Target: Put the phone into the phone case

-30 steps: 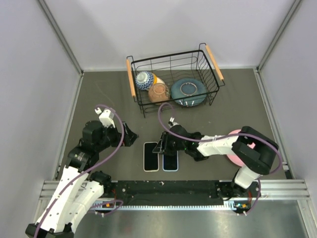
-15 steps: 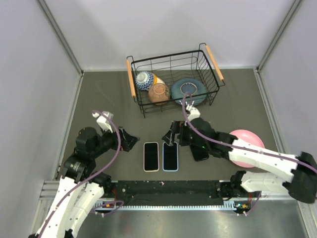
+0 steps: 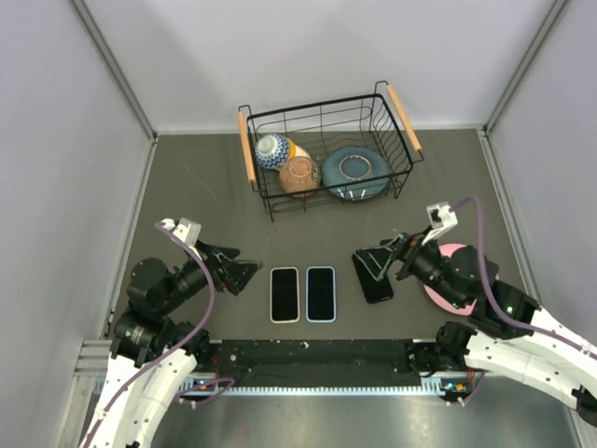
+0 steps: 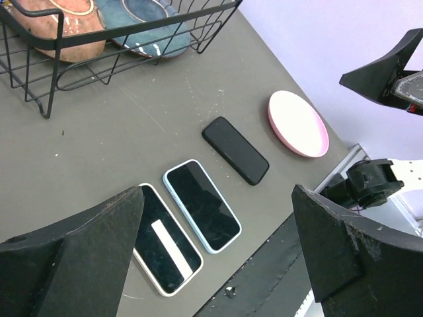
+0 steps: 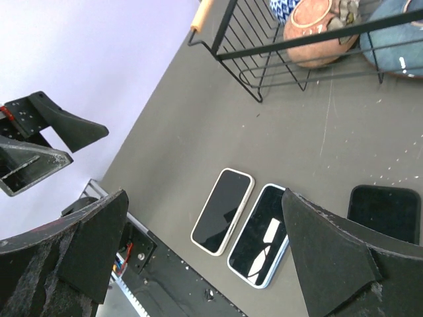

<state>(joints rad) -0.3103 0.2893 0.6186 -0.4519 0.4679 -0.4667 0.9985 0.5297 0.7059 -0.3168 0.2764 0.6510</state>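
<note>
Desk [image 3: 187,187], wire basket [image 3: 247,147] at the far side. Left gripper [image 3: 240,270] and right gripper [image 3: 371,262] both spread wide, empty, above the desk. Pink plate [image 4: 299,123] on the right. White-edged phone [image 3: 284,294] just beside blue-edged phone [image 3: 320,293], black phone [image 3: 377,279] apart; can't tell which is the case.

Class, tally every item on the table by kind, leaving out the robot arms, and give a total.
Phones or cases: 3 (white-edged, blue-edged, black)
Wire basket: 1
Bowls: 2 (blue-patterned, brown)
Plates: 2 (teal, pink)
Total: 8
</note>
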